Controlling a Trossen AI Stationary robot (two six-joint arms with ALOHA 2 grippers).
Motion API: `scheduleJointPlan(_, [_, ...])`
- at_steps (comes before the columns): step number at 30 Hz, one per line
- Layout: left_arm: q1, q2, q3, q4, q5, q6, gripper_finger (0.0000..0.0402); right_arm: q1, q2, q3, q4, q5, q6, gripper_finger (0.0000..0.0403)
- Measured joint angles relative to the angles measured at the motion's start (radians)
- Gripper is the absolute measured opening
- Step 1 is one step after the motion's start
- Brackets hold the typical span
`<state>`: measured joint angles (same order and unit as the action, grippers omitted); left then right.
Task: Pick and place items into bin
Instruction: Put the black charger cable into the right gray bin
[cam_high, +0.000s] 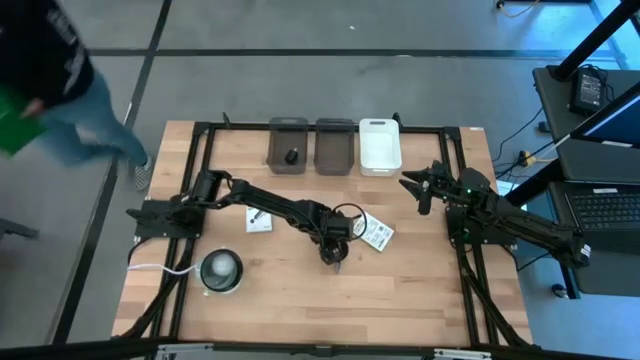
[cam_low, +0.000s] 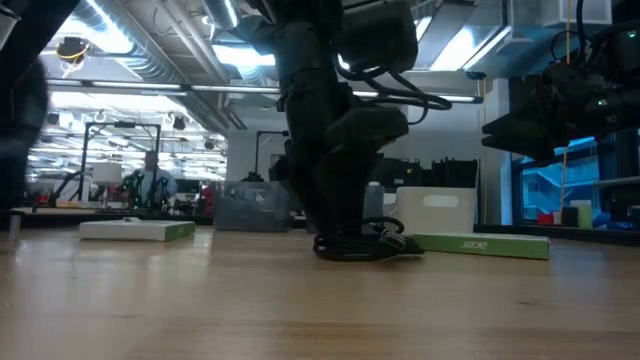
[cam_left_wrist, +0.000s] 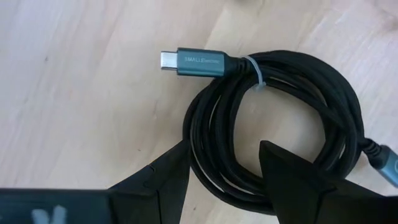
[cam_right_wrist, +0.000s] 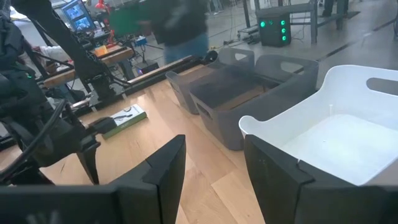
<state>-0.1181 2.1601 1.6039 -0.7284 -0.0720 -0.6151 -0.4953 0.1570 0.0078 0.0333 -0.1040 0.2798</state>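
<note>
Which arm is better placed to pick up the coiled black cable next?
Left. The left hand is down at the coiled black cable, its open fingers straddling one side of the coil on the table. The right hand waits raised near the white bin, away from the cable.

Support: wooden table (cam_high: 400, 300), light plank top. Landmark: coiled black cable (cam_high: 348, 220), approx. centre. Behind cable, along far edge: two grey bins (cam_high: 288, 146) (cam_high: 335, 146) w/ white bin (cam_high: 380, 146) beside. Just right of cable: white packet (cam_high: 378, 233). Left of cable: second white packet (cam_high: 259, 221). Near-left of cable: round grey-white disc (cam_high: 221, 271) w/ white cord (cam_high: 160, 268).
</note>
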Motion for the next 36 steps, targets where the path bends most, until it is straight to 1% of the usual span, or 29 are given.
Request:
scheduleJointPlan(5, [0.0, 0.0, 0.0, -0.017, -0.003, -0.018, 0.0171, 0.0, 0.0, 0.0, 0.0, 0.0, -0.001, 0.017])
scheduleJointPlan(12, [0.0, 0.0, 0.0, -0.081, -0.004, -0.02, 0.0119, 0.0, 0.0, 0.0, 0.0, 0.0, -0.003, 0.017])
scheduleJointPlan(24, [0.0, -0.001, 0.0, -0.082, -0.002, -0.019, 0.0037, 0.0, 0.0, 0.0, 0.0, 0.0, -0.003, 0.017])
scheduleJointPlan(26, [0.0, -0.004, 0.0, -0.083, 0.011, -0.02, 0.0025, 0.0, 0.0, 0.0, 0.0, 0.0, -0.003, 0.017])
scheduleJointPlan(30, [0.0, -0.022, 0.0, -0.085, 0.041, -0.045, 0.0014, 0.0, 0.0, 0.0, 0.0, 0.0, -0.003, 0.017])
scheduleJointPlan(36, [0.001, -0.093, 0.0, -0.083, 0.034, -0.049, 0.002, 0.0, 0.0, 0.0, 0.0, 0.0, -0.002, 0.017])
